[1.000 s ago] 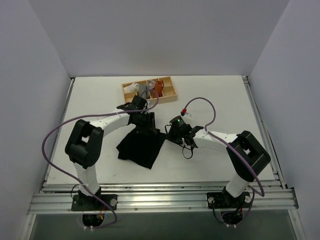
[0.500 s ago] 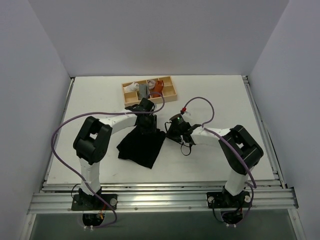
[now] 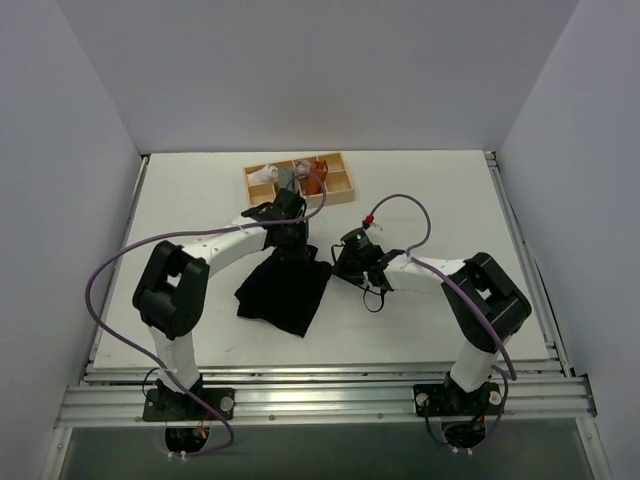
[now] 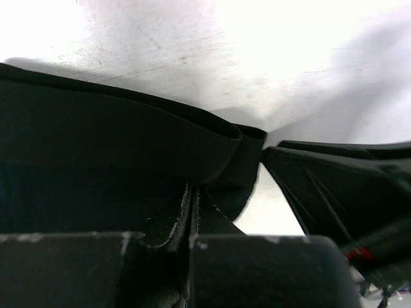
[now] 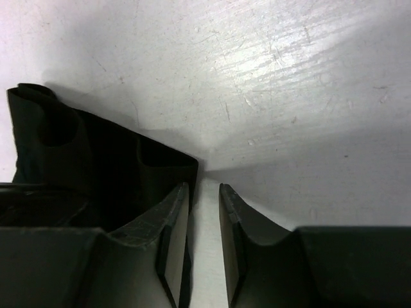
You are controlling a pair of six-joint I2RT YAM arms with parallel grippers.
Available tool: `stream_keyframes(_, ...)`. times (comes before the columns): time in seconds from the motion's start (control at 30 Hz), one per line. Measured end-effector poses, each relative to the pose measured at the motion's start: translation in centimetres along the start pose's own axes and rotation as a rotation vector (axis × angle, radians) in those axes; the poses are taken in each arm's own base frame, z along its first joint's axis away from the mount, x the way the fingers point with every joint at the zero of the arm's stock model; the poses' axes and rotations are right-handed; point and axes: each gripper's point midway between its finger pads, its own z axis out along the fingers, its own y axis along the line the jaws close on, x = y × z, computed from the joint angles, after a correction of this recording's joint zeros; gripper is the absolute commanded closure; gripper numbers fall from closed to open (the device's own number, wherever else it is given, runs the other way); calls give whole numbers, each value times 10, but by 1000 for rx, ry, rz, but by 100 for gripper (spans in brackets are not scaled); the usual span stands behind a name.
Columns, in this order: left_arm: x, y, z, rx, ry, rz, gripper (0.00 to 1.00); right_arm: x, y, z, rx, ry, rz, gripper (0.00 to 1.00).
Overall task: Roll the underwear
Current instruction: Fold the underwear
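Left gripper closed, tips lost against black underwear; grip unclear

I see the white table bearing the black underwear under my left gripper and a wooden tray just beyond it.

Left end effector low, fingers pressed together; right end effector close beside it, fingers narrowly apart.
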Motion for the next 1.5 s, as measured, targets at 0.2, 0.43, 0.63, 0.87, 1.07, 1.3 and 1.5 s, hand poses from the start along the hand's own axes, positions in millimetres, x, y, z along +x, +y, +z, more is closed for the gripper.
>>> stream_keyframes(0.2,-19,-15,-35,48,-90,14,98,-7,6,-21,-45,-29,9,76)
stream_keyframes(0.43,-8,-9,-31,35,-67,9,98,-16,20,-28,-95,-56,25,88)
stream_keyframes(0.63,-2,-6,-29,34,-53,7,98,-14,20,-26,-103,-53,47,95)
stream_keyframes(0.87,16,-16,-33,122,-33,-3,98,13,-14,-7,-34,5,58,99)
stream_keyframes(1.07,22,-40,-34,205,-22,9,98,11,-7,-3,-65,-5,64,100)
stream_keyframes(1.3,33,-55,-27,235,4,20,98,11,-5,-2,-78,-13,66,100)
stream_keyframes(1.5,48,-44,0,196,62,-7,97,10,-6,-5,-97,-26,77,82)
